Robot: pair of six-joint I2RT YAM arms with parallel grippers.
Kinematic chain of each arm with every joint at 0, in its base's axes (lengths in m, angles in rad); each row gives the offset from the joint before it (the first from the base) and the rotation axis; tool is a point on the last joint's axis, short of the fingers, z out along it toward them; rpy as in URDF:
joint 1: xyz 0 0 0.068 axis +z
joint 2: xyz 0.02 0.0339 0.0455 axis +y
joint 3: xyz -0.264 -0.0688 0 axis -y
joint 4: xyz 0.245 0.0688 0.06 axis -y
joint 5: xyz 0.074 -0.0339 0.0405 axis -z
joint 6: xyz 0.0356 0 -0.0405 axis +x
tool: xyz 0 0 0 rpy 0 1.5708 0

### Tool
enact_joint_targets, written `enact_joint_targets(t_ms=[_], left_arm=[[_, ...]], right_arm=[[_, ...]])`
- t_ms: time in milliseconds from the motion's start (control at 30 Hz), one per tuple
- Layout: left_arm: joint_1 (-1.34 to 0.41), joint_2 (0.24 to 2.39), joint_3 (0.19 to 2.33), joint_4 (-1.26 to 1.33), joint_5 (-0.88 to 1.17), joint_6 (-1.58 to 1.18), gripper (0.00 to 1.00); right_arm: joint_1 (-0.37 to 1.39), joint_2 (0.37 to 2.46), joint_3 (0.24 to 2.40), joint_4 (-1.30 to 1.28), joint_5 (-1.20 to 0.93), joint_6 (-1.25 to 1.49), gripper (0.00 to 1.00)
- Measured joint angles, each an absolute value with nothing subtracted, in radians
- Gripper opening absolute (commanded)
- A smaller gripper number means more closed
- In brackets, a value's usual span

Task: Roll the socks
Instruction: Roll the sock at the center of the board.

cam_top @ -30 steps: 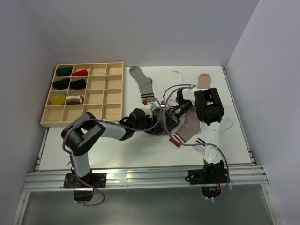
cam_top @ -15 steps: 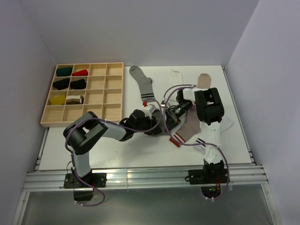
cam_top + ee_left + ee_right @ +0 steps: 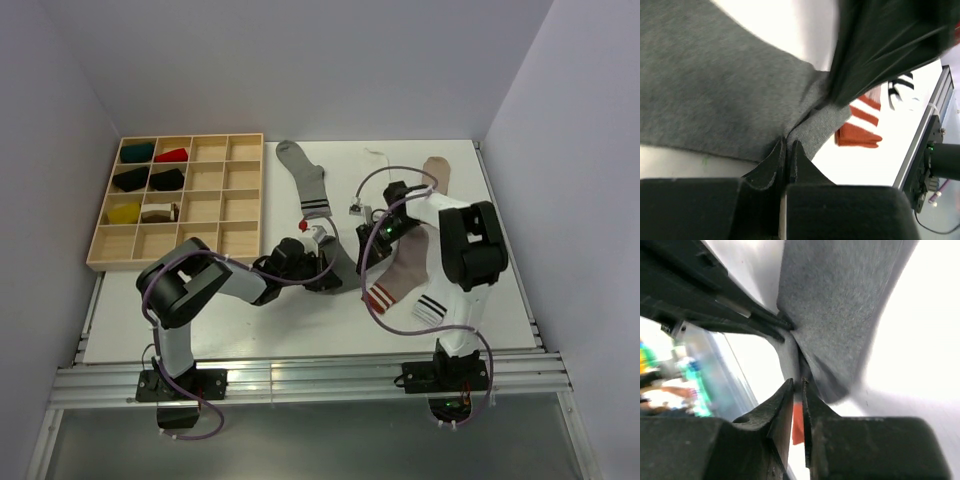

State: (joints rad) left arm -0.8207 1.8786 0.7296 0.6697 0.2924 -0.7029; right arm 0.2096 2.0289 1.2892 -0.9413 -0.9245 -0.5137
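Note:
The dark grey sock [image 3: 346,262] [image 3: 715,90] [image 3: 840,300] lies mid-table between both grippers. My left gripper [image 3: 320,270] [image 3: 788,142] is shut on a fold at its edge. My right gripper [image 3: 369,243] [image 3: 797,384] has its jaws a narrow crack apart, with the sock's fold right at the tips. A grey sock with dark cuff stripes [image 3: 306,180] lies behind. To the right is the taupe sock with a red-white cuff [image 3: 405,268] [image 3: 860,131]. A white sock with black stripes [image 3: 430,308] lies to the right of it, and a plain white sock [image 3: 377,158] lies at the back.
A wooden compartment tray [image 3: 240,205] stands at the back left, with several rolled socks in its left cells. The right arm's cable [image 3: 395,172] loops over the socks. The metal rail [image 3: 300,380] runs along the near edge.
My left gripper has closed on the dark grey sock. The right arm's elbow swung right, its gripper shifted up-right, and its jaws parted slightly.

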Motion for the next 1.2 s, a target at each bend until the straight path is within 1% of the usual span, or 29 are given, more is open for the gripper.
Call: enact_joint_targets(t_ms=[33, 167, 300, 400, 533, 633, 767, 833, 1200], left_arm=[[-0.817, 1.879, 0.723, 0.671, 0.300, -0.709, 0.00], [-0.789, 1.879, 0.691, 0.701, 0.350, -0.747, 0.00], [-0.748, 1.883, 0.672, 0.716, 0.425, -0.786, 0.00], [-0.722, 1.895, 0.675, 0.712, 0.484, -0.815, 0.00], [-0.698, 1.900, 0.704, 0.642, 0.554, -0.836, 0.00], [-0.680, 1.916, 0.745, 0.570, 0.608, -0.844, 0.00], [-0.655, 1.940, 0.814, 0.439, 0.685, -0.847, 0.00], [-0.645, 1.952, 0.839, 0.387, 0.719, -0.847, 0.00], [-0.603, 1.998, 0.923, 0.176, 0.855, -0.823, 0.00]], right_arm=[[0.209, 1.991, 1.273, -0.915, -0.909, -0.513, 0.21], [0.208, 1.800, 1.171, -0.780, -0.836, -0.500, 0.29], [0.208, 1.623, 1.079, -0.678, -0.786, -0.519, 0.30], [0.209, 1.513, 1.015, -0.618, -0.765, -0.553, 0.35], [0.237, 1.389, 0.916, -0.549, -0.714, -0.598, 0.36], [0.328, 1.307, 0.815, -0.475, -0.635, -0.630, 0.39], [0.500, 1.230, 0.684, -0.402, -0.528, -0.667, 0.48], [0.585, 1.208, 0.630, -0.363, -0.468, -0.683, 0.51], [0.822, 1.159, 0.482, -0.149, -0.208, -0.739, 0.56]])
